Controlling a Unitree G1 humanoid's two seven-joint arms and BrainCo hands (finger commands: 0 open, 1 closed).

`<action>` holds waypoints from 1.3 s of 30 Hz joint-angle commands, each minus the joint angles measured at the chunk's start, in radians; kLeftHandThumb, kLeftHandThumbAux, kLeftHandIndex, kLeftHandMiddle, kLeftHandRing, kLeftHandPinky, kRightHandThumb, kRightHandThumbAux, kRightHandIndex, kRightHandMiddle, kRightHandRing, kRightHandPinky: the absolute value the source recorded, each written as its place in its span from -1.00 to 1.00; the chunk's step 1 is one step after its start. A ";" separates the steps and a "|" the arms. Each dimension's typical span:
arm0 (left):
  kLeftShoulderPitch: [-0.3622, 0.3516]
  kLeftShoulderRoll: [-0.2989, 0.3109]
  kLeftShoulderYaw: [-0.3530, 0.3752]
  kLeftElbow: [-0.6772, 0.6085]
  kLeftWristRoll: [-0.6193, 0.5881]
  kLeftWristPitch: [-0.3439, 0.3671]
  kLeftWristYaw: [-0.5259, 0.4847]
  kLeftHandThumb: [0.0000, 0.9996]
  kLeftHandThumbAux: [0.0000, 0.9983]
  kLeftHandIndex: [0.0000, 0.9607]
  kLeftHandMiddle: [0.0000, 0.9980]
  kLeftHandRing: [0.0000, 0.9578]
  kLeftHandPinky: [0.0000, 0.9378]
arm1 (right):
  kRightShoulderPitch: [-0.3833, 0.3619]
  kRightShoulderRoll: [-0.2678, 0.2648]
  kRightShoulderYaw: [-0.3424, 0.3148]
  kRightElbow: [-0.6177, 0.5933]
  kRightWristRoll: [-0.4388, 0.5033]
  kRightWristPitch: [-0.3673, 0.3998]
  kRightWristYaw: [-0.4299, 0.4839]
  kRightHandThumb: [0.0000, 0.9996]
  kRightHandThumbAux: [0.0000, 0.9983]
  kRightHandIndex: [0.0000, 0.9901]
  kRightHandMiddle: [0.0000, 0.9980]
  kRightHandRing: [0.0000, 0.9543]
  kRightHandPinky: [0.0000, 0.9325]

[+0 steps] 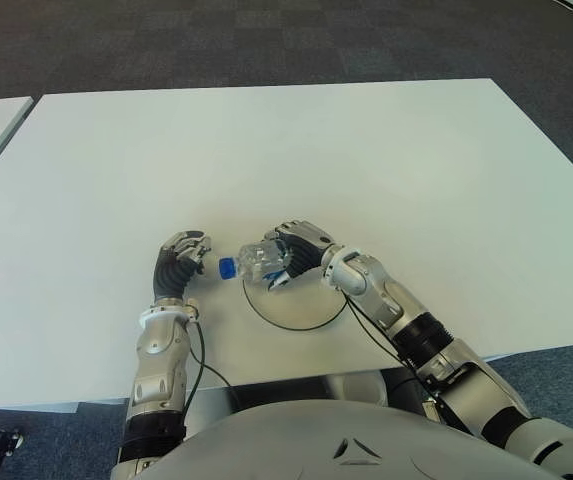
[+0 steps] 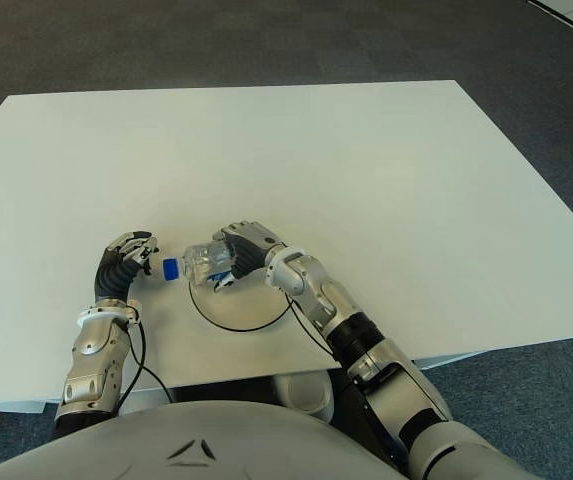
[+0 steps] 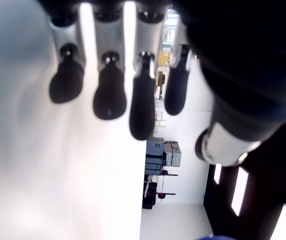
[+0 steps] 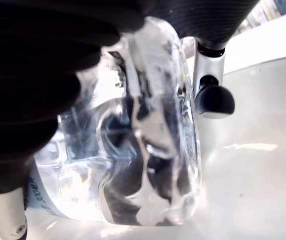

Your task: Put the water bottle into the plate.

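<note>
The water bottle (image 1: 254, 262) is clear plastic with a blue cap (image 1: 227, 268), lying sideways in the right hand (image 1: 296, 252), whose fingers wrap it. It hangs over the white plate's (image 1: 301, 318) far-left rim. The left hand (image 1: 180, 262), fingers loose and empty, sits just beyond the cap.

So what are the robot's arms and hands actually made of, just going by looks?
Both arms are built from silver-grey metal sections with black joint rings. The left hand and right hand have several silver fingers with black rubbery tips, and the left has a ribbed black palm. A thin black cable loops loose beside each forearm. No markings can be made out on the arms or hands.
</note>
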 commanded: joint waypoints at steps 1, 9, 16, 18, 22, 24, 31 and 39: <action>0.002 0.002 0.000 0.026 -0.009 0.001 -0.018 0.68 0.36 -0.17 0.12 0.56 0.57 | 0.049 -0.030 0.022 0.013 -0.064 0.015 -0.058 0.40 0.45 -0.13 0.57 0.64 0.64; 0.002 0.008 -0.004 0.018 0.010 0.026 -0.001 0.68 0.36 -0.17 0.12 0.55 0.57 | 0.029 -0.055 0.046 0.019 -0.105 -0.062 -0.144 -0.03 0.22 -0.48 -0.45 -0.30 -0.13; 0.003 0.007 -0.004 0.010 0.016 0.039 0.005 0.68 0.36 -0.17 0.13 0.55 0.58 | -0.013 -0.094 0.075 0.060 -0.161 -0.173 -0.256 -0.38 0.06 -0.86 -0.92 -0.87 -0.80; 0.003 0.007 -0.003 0.008 0.016 0.043 0.005 0.68 0.36 -0.17 0.13 0.55 0.58 | -0.021 -0.104 0.079 0.071 -0.169 -0.204 -0.279 -0.40 0.01 -0.93 -0.96 -0.93 -0.90; 0.003 0.005 -0.002 0.005 0.014 0.046 0.002 0.68 0.36 -0.17 0.13 0.56 0.58 | -0.031 -0.116 0.084 0.086 -0.172 -0.245 -0.291 -0.40 -0.11 -0.99 -0.99 -0.99 -0.98; 0.003 0.005 -0.002 0.004 0.013 0.047 0.001 0.68 0.36 -0.17 0.13 0.56 0.58 | -0.032 -0.122 0.084 0.087 -0.165 -0.259 -0.277 -0.38 -0.18 -0.99 -1.00 -0.99 -0.99; 0.004 0.003 0.000 0.001 0.009 0.051 0.000 0.68 0.36 -0.17 0.13 0.56 0.57 | -0.022 -0.134 0.085 0.077 -0.165 -0.269 -0.241 -0.28 -0.45 -1.00 -1.00 -1.00 -1.00; 0.007 0.004 -0.001 0.001 0.011 0.040 -0.002 0.68 0.36 -0.17 0.13 0.56 0.57 | -0.008 -0.141 0.089 0.051 -0.183 -0.244 -0.210 -0.17 -0.62 -1.00 -1.00 -1.00 -1.00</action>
